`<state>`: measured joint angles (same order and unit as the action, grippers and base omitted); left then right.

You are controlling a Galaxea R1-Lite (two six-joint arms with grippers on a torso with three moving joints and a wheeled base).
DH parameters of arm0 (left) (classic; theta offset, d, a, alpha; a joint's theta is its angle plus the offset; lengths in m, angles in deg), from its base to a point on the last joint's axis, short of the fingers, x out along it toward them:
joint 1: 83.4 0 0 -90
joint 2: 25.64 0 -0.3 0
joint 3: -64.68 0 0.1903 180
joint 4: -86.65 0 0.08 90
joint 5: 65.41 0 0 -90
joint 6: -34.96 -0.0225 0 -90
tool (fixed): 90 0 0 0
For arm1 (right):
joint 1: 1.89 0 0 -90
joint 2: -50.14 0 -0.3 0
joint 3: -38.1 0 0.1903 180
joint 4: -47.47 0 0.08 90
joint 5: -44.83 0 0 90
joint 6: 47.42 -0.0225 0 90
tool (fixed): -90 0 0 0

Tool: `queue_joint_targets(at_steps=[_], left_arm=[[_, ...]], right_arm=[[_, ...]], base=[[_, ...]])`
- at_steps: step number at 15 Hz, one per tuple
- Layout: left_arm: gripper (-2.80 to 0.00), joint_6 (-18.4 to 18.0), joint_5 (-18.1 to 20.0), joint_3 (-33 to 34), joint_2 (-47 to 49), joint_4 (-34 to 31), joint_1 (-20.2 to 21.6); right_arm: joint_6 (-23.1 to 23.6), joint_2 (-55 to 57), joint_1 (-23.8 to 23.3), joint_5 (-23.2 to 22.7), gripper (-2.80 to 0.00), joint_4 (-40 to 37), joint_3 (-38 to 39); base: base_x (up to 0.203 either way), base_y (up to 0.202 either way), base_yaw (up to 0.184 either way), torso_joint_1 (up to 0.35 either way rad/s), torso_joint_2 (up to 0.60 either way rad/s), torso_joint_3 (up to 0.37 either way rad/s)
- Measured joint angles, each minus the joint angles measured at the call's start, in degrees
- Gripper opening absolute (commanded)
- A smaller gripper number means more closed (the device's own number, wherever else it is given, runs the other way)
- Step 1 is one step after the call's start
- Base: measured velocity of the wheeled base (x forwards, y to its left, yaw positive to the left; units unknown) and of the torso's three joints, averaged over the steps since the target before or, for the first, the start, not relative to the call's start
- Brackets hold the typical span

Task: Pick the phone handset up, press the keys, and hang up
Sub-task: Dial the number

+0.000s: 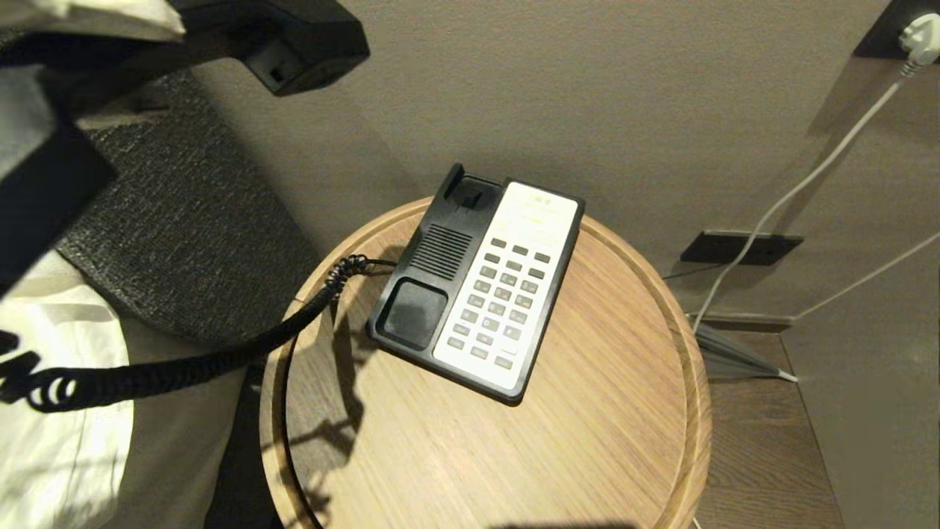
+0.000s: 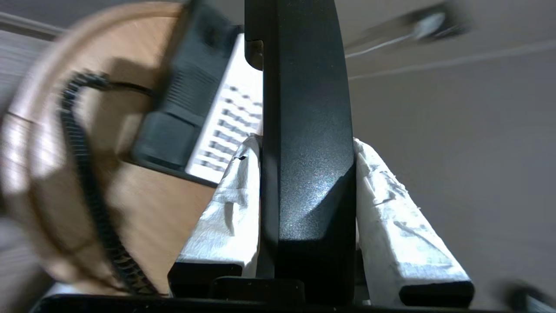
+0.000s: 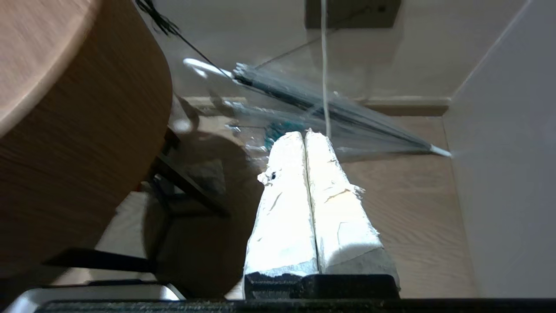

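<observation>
One handset (image 2: pixel 304 130) is clamped between the left claw (image 2: pixel 306 182) pads, held up off the tabletop (image 1: pixel 602 441) beside the phone base (image 1: pixel 477 286), leaving the keypad (image 1: pixel 499 301) exposed for pressing. The right claw (image 3: pixel 306 195) is moving low down, pads closed, empty.

No legible text or labels

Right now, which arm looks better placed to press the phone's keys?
The right. Its tool is shut and empty, hanging low beside the round table. The left tool is clamped on the handset, lifted off the phone base.
</observation>
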<state>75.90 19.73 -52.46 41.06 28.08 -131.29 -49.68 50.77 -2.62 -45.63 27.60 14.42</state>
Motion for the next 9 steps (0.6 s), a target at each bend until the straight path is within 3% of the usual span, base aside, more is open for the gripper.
queue_joint_targets(at_steps=[2, 6, 9], left_arm=[[-2.80, 3.2, 1.1, 7.9, -6.5, 6.8, 0.0], [-2.80, 4.3, 1.5, 22.5, -18.5, 16.4, 0.1], [-2.80, 4.4, 2.1, 27.5, -24.0, 23.6, 0.9]], right_arm=[[-0.7, 0.0, 0.0, -3.7, -2.80, -3.3, -6.0], [-7.2, 0.0, 0.0, -16.8, -2.80, -23.4, -29.6], [-12.6, 3.1, 0.0, -25.4, -2.80, -32.8, -41.5]], base=[[0.000, 0.000, 0.000, 0.000, 0.00, 0.000], [0.000, 0.000, 0.000, 0.000, 0.00, 0.000], [0.000, 0.000, 0.000, 0.000, 0.00, 0.000]])
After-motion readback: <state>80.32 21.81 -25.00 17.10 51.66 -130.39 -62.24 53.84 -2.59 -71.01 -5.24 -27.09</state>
